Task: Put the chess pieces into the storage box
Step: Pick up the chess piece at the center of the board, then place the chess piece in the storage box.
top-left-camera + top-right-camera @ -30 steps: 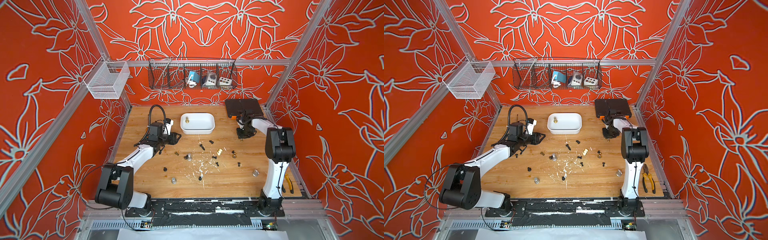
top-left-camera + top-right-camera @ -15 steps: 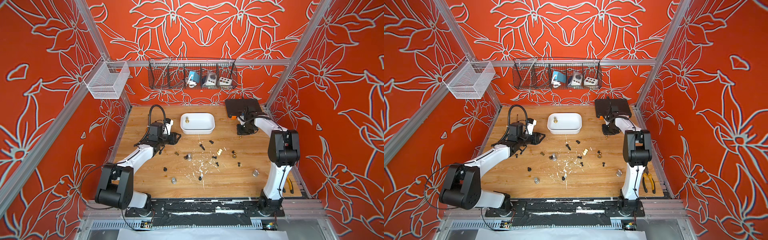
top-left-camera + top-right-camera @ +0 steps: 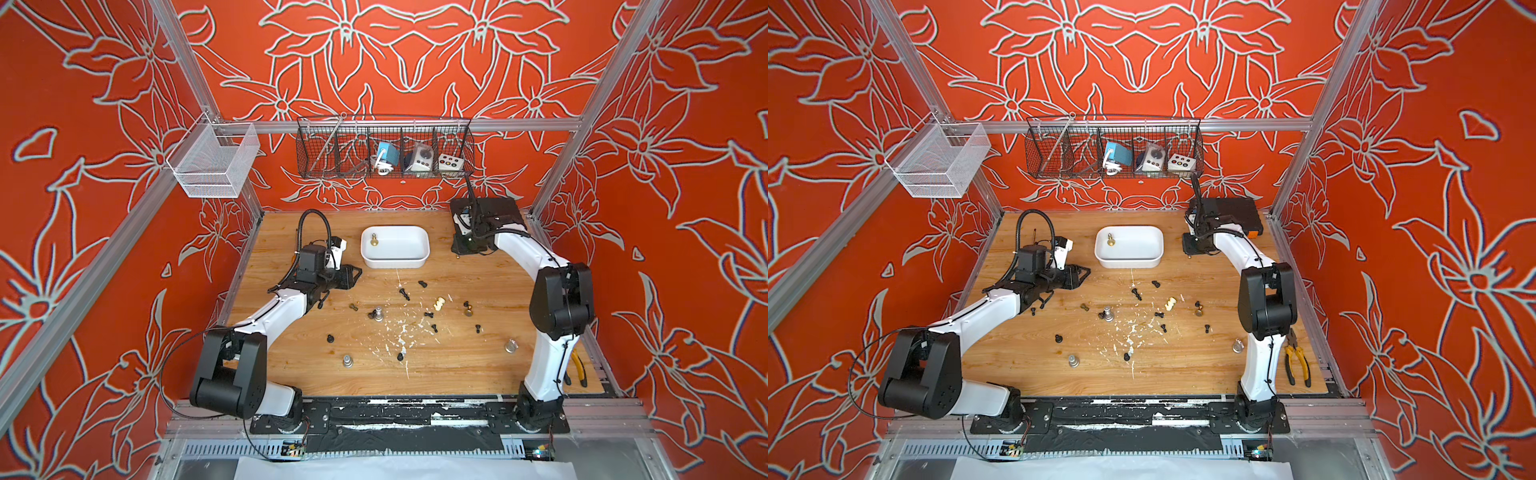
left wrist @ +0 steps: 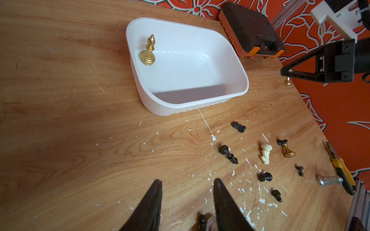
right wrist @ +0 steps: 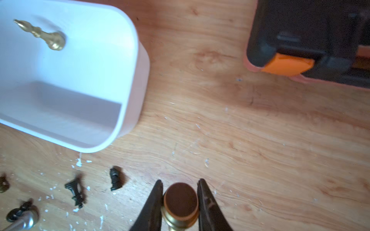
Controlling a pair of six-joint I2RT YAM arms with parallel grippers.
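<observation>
Right jaws grip gold piece (image 5: 181,201) near storage box (image 5: 141,80).

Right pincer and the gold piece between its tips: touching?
Touching. The right wrist view shows the right pincer clamping the gold piece at its base.

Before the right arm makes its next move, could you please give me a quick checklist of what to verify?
1. Grip: ok, the right pincer is shut on a brass piece.
2. Piece above the storage box: not ok, it is beside the box, not over it.
3. Room in the box: ok, only one gold bishop stands inside.
4. Left pincer out of the way: ok, open, empty, apart from the box.
5. Clearance to the black case: cannot tell.
</observation>
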